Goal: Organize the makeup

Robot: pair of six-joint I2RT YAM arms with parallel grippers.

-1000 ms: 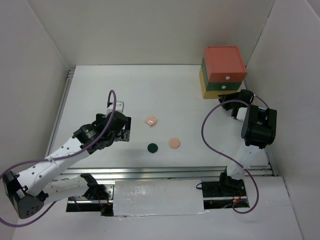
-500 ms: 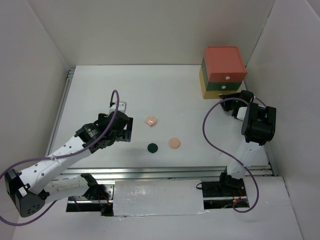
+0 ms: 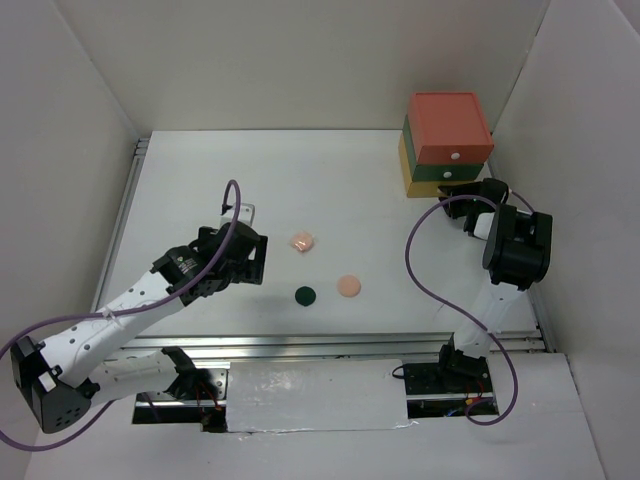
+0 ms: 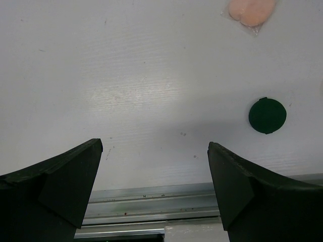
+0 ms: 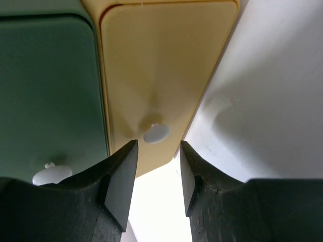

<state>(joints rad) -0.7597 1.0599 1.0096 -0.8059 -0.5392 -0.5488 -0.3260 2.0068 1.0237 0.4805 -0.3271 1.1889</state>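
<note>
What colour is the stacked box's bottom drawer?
Yellow; the bottom drawer shows best in right wrist view.

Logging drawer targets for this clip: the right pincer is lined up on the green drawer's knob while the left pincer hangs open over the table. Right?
Not quite. The right wrist view shows the right pincer lined up on the yellow drawer's knob; the green drawer's knob sits off to one side. The left pincer does hang open over the table.
</note>
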